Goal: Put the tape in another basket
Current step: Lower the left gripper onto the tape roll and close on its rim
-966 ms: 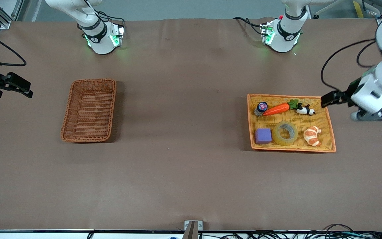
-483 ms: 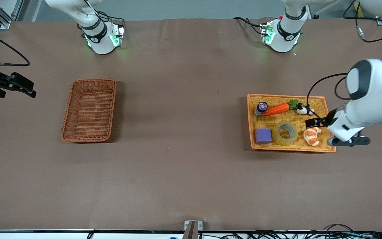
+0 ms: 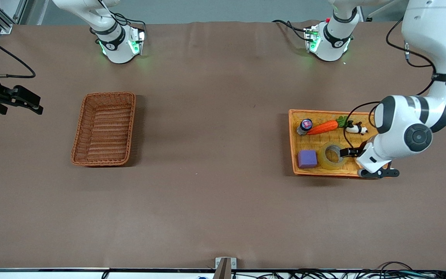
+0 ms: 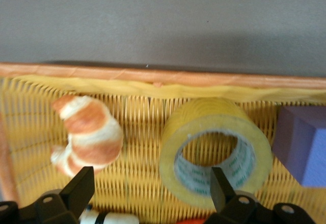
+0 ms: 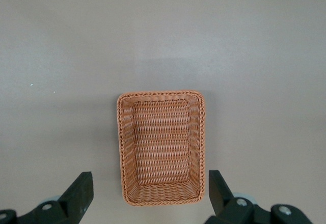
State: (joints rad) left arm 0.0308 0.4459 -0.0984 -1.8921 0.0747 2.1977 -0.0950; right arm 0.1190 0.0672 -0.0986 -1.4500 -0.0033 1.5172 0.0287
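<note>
The tape [image 3: 333,155], a yellowish roll with a grey core, lies flat in the orange-rimmed tray [image 3: 292,143] between a purple cube [image 3: 307,159] and a croissant [image 4: 86,135]. My left gripper [image 3: 351,152] hangs open low over the tray. In the left wrist view the left gripper [image 4: 151,188] has one fingertip [image 4: 221,186] over the tape [image 4: 216,150] and the other by the croissant. The dark wicker basket [image 3: 105,128] stands toward the right arm's end of the table. My right gripper [image 3: 33,104] waits open high beside the basket [image 5: 161,147].
The tray also holds a toy carrot [image 3: 322,127], a small panda figure [image 3: 356,128] and a little jar [image 3: 305,126] along its farther side. The left arm's wrist covers the croissant in the front view. A wide stretch of brown table separates tray and basket.
The left arm has swung in from outside the tray's end to low over the tray, beside the tape, now covering the croissant. The right arm has barely shifted.
</note>
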